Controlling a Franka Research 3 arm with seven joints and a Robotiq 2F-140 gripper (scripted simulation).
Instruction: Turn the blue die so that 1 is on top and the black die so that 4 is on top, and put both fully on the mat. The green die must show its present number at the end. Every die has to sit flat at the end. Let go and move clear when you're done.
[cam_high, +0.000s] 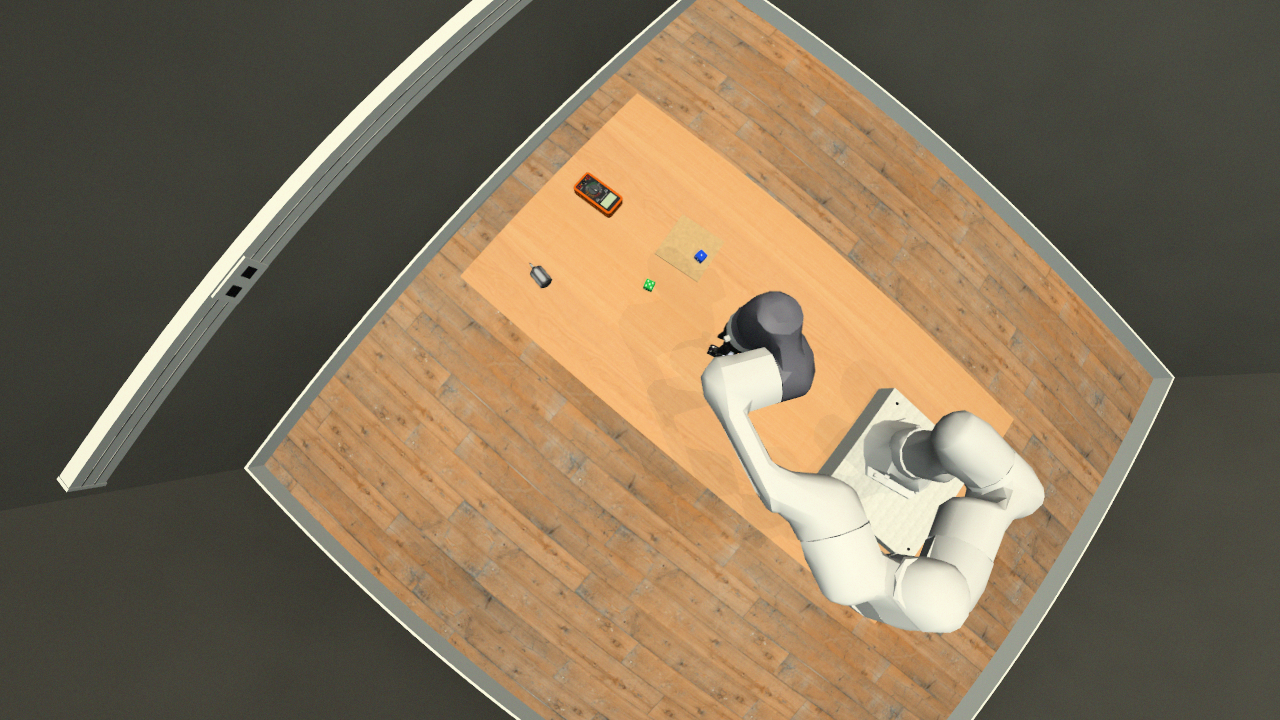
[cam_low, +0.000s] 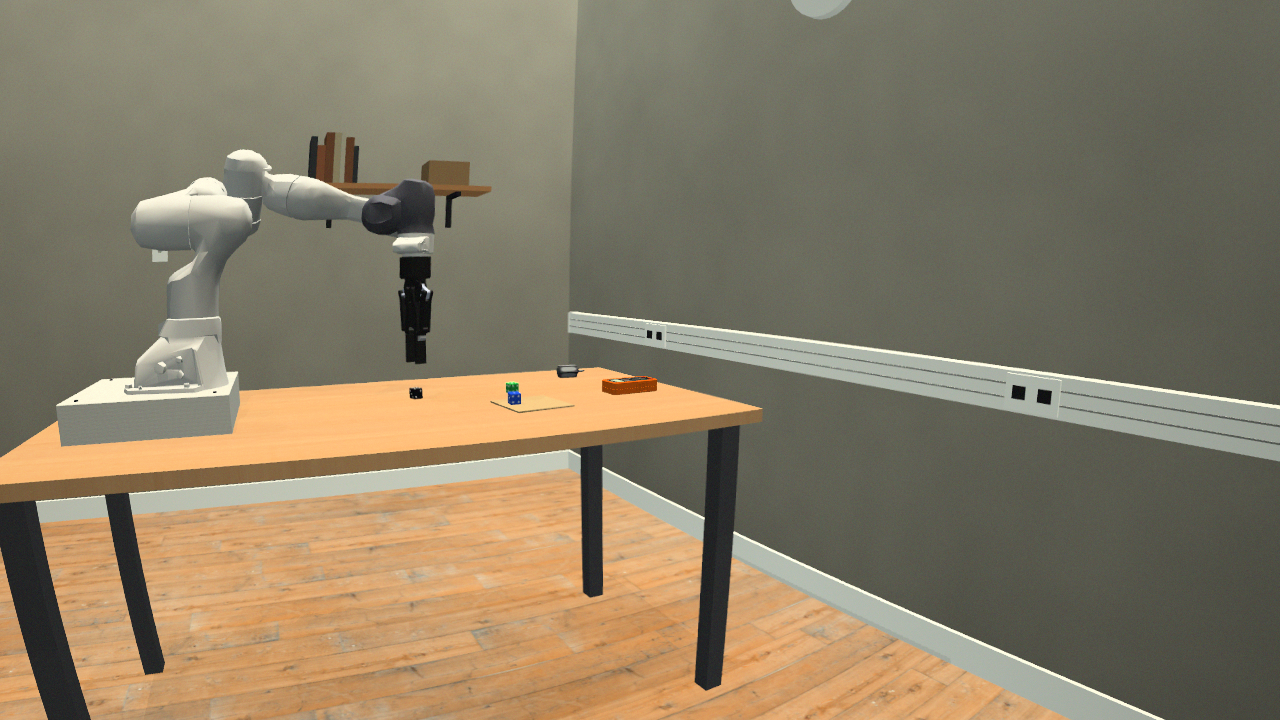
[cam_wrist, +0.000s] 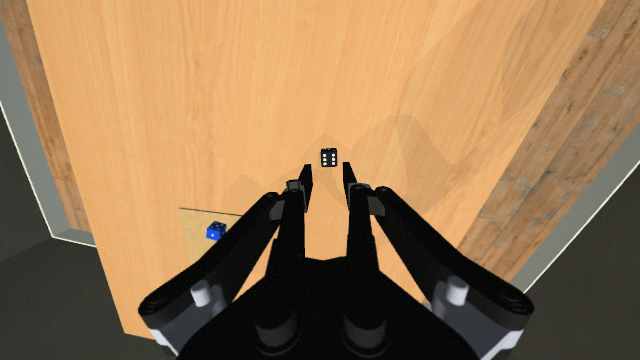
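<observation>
The black die (cam_wrist: 328, 157) (cam_low: 416, 392) sits flat on the bare table with six pips up, off the mat. My gripper (cam_wrist: 327, 173) (cam_low: 416, 358) hangs straight above it, well clear of the table. Its fingers are narrowed to a small gap and hold nothing. In the top view my wrist hides the black die. The blue die (cam_high: 700, 256) (cam_low: 513, 398) (cam_wrist: 215, 231) sits on the tan mat (cam_high: 680, 237) (cam_low: 546, 405) (cam_wrist: 192, 225) near one corner. The green die (cam_high: 648, 285) (cam_low: 512, 387) sits on the table just off the mat.
An orange multimeter (cam_high: 597, 194) (cam_low: 628, 385) and a small grey object (cam_high: 539, 275) (cam_low: 566, 369) lie at the far end of the table. My base block (cam_low: 147, 416) stands at the other end.
</observation>
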